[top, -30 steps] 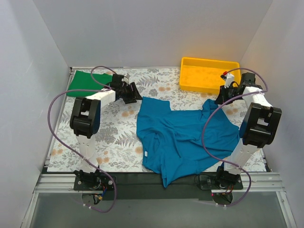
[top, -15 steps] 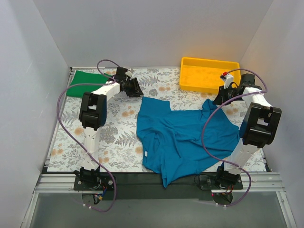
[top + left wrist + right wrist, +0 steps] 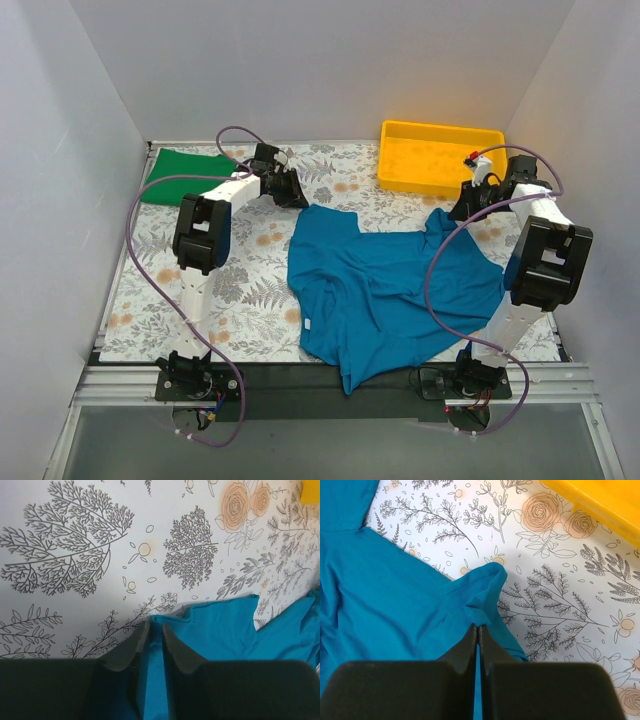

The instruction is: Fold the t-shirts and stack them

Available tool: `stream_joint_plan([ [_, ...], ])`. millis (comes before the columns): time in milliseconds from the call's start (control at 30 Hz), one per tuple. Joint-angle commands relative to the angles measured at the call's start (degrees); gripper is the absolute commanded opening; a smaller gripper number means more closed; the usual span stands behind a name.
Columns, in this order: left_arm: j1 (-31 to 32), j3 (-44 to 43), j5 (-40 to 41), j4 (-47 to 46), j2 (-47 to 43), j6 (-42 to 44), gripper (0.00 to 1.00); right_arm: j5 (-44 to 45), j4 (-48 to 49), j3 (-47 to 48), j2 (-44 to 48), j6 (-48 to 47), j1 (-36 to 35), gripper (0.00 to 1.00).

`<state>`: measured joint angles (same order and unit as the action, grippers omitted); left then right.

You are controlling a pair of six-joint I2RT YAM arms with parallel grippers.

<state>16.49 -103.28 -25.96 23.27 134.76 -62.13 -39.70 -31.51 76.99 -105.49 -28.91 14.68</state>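
Observation:
The teal-blue t-shirt [image 3: 380,290] lies crumpled across the middle and right of the floral table cover, its hem hanging over the near edge. The bright green t-shirt [image 3: 180,175] lies folded at the far left corner. My left gripper [image 3: 297,197] is at the teal shirt's far left corner [image 3: 165,616]. In the left wrist view my left gripper [image 3: 155,625] straddles that corner, its jaws a narrow gap apart with cloth lying between them. My right gripper [image 3: 462,210] is shut on the teal shirt's far right corner, and its wrist view shows cloth [image 3: 480,592] bunched at the pinched tips [image 3: 478,626].
A yellow plastic tray [image 3: 441,127] stands at the far right, just beyond my right gripper; its rim [image 3: 600,500] shows in the right wrist view. White walls enclose the table on three sides. Purple cables loop beside both arms.
My left arm has reached right and farther back onto the teal shirt's far left corner, and its jaws have narrowed around the cloth. The right arm and the shirts have not moved.

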Motion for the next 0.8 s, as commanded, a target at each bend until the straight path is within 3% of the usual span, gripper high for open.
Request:
stream_joint_plan([
  [0,0.47,0.19,1.26,4.6,2.09,1.66,0.15,-1.78,0.48,-0.35,-0.06,-0.8,0.44,0.01],
  [67,0.47,0.28,1.26,4.68,1.65,1.83,0.0,-1.78,0.57,-0.35,-0.06,-0.89,0.53,0.01],
  [267,0.47,2.73,3.88,2.14,-5.1,1.75,0.0,-2.48,0.13,-1.66,3.44,-1.5,0.7,0.01],
  [333,0.47,5.18,5.03,-0.58,-12.03,1.75,0.0,-2.66,-0.05,-3.68,6.33,-2.03,0.7,0.01],
  [600,0.12,30.76,11.18,-16.05,-43.68,2.1,0.0,2.61,-3.55,-12.66,21.8,-11.43,-1.32,0.01],
  [767,-0.32,36.57,14.17,-20.09,-61.85,1.84,0.0,4.11,-11.2,-0.12,31.39,-14.6,-1.93,0.01],
])
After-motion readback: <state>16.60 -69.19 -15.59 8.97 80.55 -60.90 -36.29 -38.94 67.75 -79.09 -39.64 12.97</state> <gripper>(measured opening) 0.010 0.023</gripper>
